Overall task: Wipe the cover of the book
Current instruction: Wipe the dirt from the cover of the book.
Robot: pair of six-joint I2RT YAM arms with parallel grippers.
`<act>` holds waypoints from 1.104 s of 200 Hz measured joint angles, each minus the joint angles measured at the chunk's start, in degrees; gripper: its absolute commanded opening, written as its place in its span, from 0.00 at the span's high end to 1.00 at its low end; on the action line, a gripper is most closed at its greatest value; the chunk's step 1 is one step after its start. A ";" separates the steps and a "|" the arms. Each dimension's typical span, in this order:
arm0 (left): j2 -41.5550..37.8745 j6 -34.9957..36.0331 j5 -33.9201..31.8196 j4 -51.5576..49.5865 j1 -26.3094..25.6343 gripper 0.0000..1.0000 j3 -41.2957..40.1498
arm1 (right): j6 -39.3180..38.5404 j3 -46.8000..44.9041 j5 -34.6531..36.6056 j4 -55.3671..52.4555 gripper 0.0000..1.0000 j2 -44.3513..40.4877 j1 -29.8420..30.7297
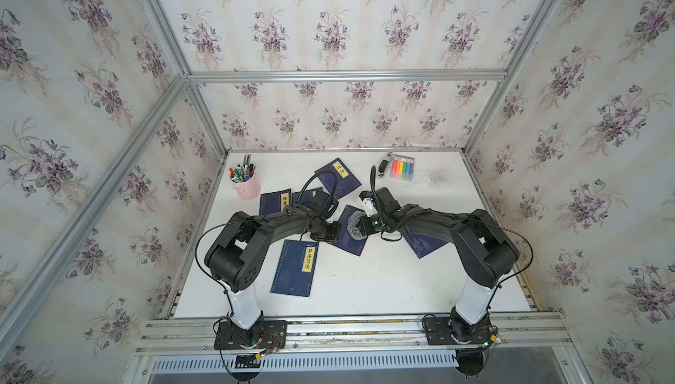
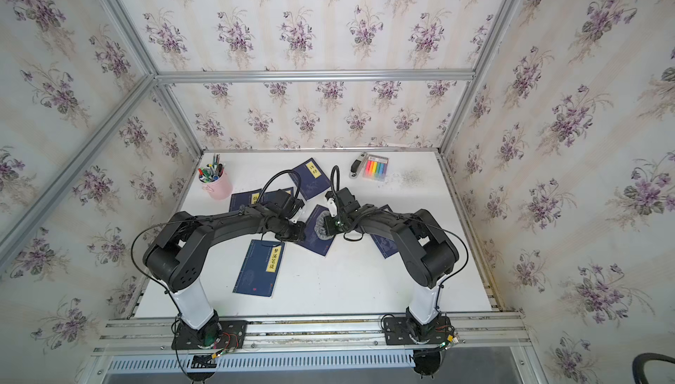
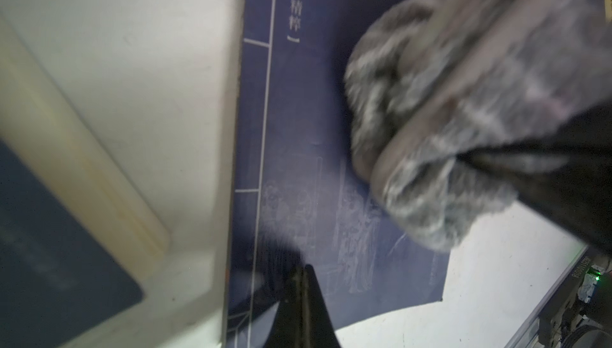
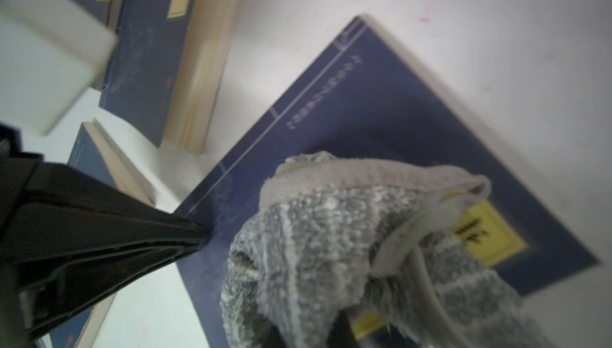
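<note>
Blue book (image 1: 353, 245) lying flat at the centre of the tabletop (image 1: 365, 287), its cover partly under a grey cloth (image 1: 353, 222). The right gripper (image 1: 362, 225) is clamped on the cloth, which is bunched against the cover. The left gripper (image 4: 198, 240), jaws closed and empty, rests its tip at the cover's left edge, apparently as an anchor. Good practice here would be to hold that anchor down and draw the cloth flat in overlapping strokes toward the free edges, lightly enough not to slide the book. The white tabletop also carries other blue books (image 1: 296, 269), a pink pen cup (image 1: 246, 183) at far left and a marker pack (image 1: 401, 167) at far right. Floral-papered walls (image 1: 328, 35) enclose it.
</note>
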 measured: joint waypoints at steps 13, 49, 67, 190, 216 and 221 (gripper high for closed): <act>0.48 0.00 0.22 0.72 0.00 1.00 0.26 | 0.59 -0.87 -0.22 0.22 1.00 0.02 2.23; 1.79 -0.02 1.03 1.90 0.02 1.00 1.05 | 3.15 -4.74 -1.57 4.26 1.00 -1.03 3.41; 2.16 0.00 1.09 2.03 -0.09 1.00 1.40 | 3.58 -3.69 -3.04 4.13 1.00 0.22 1.90; 5.88 0.39 -0.70 5.14 -1.29 1.00 4.39 | 3.06 2.21 -4.57 6.19 1.00 6.10 -7.56; 6.16 0.39 -0.44 5.53 -1.25 1.00 4.57 | 2.47 2.05 -4.31 5.88 1.00 5.77 -2.78; 6.16 0.39 -0.44 5.55 -1.25 1.00 4.57 | 2.47 1.86 -4.24 5.88 1.00 5.57 -2.19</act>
